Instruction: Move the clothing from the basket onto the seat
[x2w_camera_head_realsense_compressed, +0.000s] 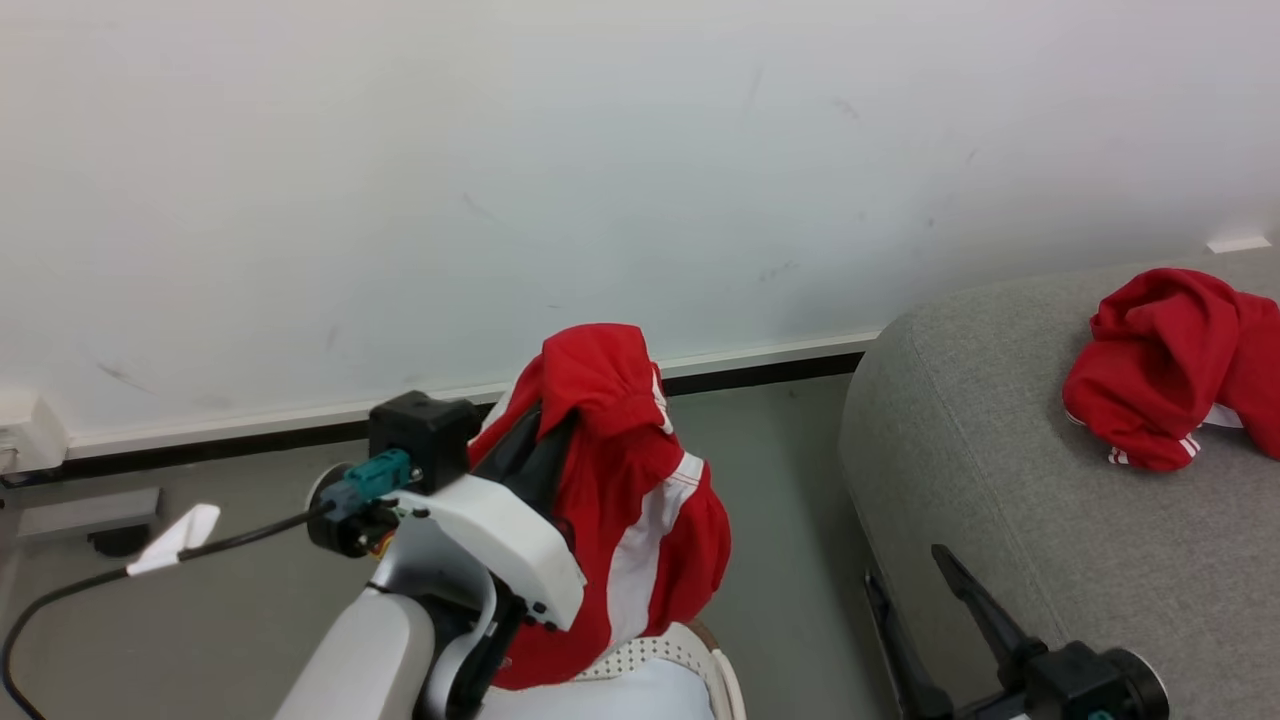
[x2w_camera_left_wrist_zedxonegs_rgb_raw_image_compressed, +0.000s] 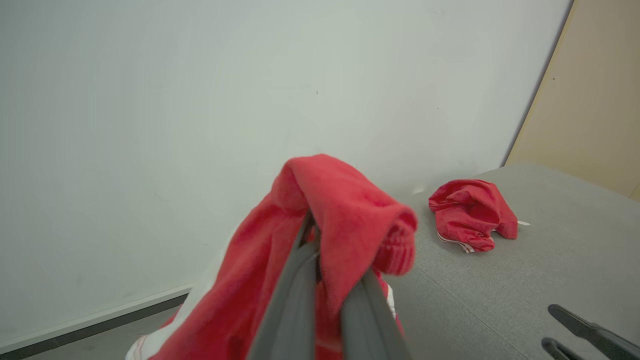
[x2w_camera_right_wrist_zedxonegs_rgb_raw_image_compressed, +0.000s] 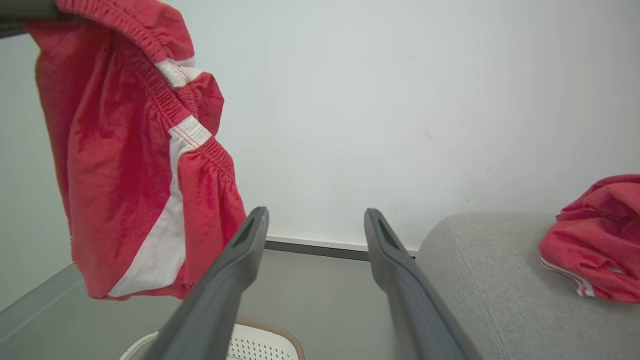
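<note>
The left arm (x2w_camera_head_realsense_compressed: 490, 545) is raised above the basket (x2w_camera_head_realsense_compressed: 712, 660), its left fingers (x2w_camera_left_wrist_zedxonegs_rgb_raw_image_compressed: 292, 300) pinched shut on a red garment (x2w_camera_head_realsense_compressed: 620, 480) with white stripes, which hangs over the basket. The right fingers (x2w_camera_right_wrist_zedxonegs_rgb_raw_image_compressed: 225, 285) stand spread wide and empty, low beside the sofa (x2w_camera_head_realsense_compressed: 1000, 450). A pale cloth pad (x2w_camera_head_realsense_compressed: 610, 700) lies in the basket. Another red garment (x2w_camera_head_realsense_compressed: 1165, 375) lies crumpled on the sofa.

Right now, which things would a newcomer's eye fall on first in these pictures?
A bright red garment with white stripes hangs over the basket from the left gripper, jaws shut on it. A second red garment lies crumpled on the grey sofa at the right. The right gripper sits low beside the sofa, jaws open and empty.
</note>
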